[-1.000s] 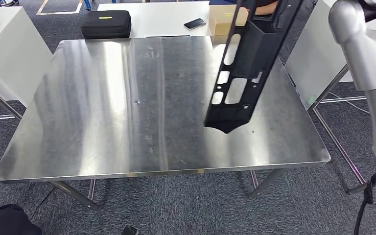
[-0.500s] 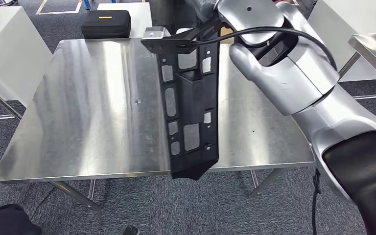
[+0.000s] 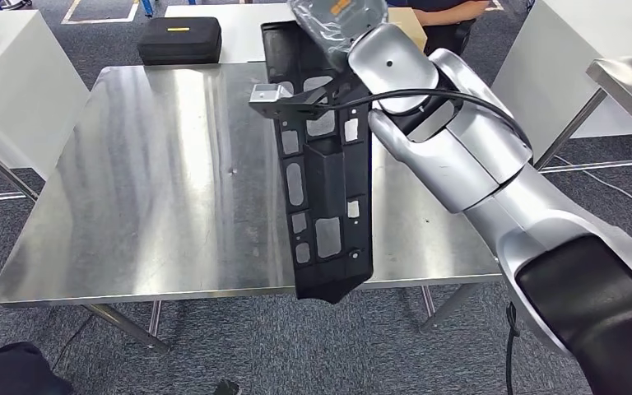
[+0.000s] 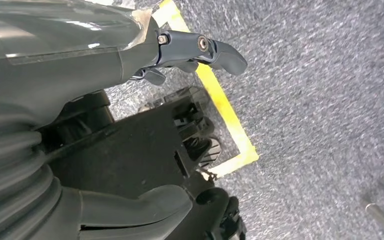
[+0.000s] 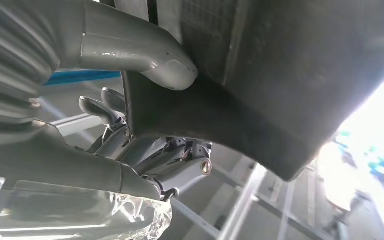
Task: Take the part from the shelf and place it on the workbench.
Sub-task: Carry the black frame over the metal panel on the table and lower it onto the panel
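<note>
Right hand (image 5: pixel 130 100) grips top end of long black part (image 3: pixel 325 189), thumb on one side, fingers on other. Part hangs over steel workbench (image 3: pixel 148 181), low tip past near edge, not set down. Since a moment ago part swung from right side to middle, then barely moved: probably ready to lower. Left hand (image 4: pixel 190 55) holds nothing, fingers loose, over floor.

Black case (image 3: pixel 178 40) on white table (image 3: pixel 239 25); person (image 3: pixel 448 18) behind; grey carpet (image 3: pixel 296 346).
</note>
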Controlling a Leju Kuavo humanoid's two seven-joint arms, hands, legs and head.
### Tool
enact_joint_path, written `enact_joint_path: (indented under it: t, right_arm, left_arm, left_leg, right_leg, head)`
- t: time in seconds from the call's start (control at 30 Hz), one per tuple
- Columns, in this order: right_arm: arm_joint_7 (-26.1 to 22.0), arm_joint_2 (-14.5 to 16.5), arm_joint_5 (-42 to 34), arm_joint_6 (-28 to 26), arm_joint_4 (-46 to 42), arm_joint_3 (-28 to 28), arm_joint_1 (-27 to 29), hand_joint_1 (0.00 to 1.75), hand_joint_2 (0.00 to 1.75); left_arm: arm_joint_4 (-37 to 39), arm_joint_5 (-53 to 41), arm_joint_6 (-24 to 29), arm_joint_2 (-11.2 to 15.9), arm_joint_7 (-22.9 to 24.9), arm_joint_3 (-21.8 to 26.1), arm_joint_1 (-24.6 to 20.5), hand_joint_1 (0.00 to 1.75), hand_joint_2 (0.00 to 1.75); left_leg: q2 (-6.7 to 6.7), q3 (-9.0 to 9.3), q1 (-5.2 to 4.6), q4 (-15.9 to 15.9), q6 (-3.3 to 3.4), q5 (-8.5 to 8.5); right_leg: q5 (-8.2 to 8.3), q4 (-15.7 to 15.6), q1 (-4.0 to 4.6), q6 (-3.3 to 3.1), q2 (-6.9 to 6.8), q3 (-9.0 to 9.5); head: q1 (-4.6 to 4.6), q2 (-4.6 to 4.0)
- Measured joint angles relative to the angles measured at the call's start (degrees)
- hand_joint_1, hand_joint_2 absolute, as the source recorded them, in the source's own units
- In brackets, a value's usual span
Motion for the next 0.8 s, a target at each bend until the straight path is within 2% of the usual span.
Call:
enact_joint_path:
  t: [0.17,0.43,0.6,0.8]
  right_arm:
    - [-0.2,-1.1,3.4,-2.2,3.7,-3.3,0.0,1.75,1.75]
    - [-0.4,-1.0,5.1,-2.6,6.5,-4.9,-0.5,1.75,1.75]
    - [-0.5,1.4,6.0,-4.4,9.5,-5.3,-3.6,1.75,1.75]
    - [-1.0,5.8,6.9,-4.7,13.3,-5.0,-7.0,1.75,1.75]
  left_arm:
    - [0.0,0.8,-0.1,-0.1,0.6,-1.0,0.0,0.00,1.75]
    - [0.0,2.2,0.0,-0.1,0.6,-1.5,0.0,0.00,1.75]
    - [0.0,3.5,0.2,-0.2,0.5,-1.7,0.0,0.00,1.75]
    - [0.0,4.0,-0.1,-0.6,0.6,-2.1,0.0,0.00,1.75]
  left_leg:
    - [0.08,0.00,-0.04,0.0,0.00,-0.01]
    - [0.15,0.00,0.00,0.0,-0.01,-0.02]
    - [0.16,0.00,0.00,0.0,-0.01,-0.01]
    - [0.16,-0.01,0.00,0.0,-0.01,-0.01]
  right_leg:
    - [0.02,0.0,-0.01,0.02,0.04,0.00]
    - [0.01,0.0,0.01,0.02,0.05,-0.03]
    - [0.01,0.1,0.02,0.02,0.05,-0.04]
    - [0.01,0.1,0.01,0.01,0.05,-0.05]
  head:
    - [0.00,0.00]
    - [0.00,0.00]
    - [0.01,0.00]
    - [0.00,0.00]
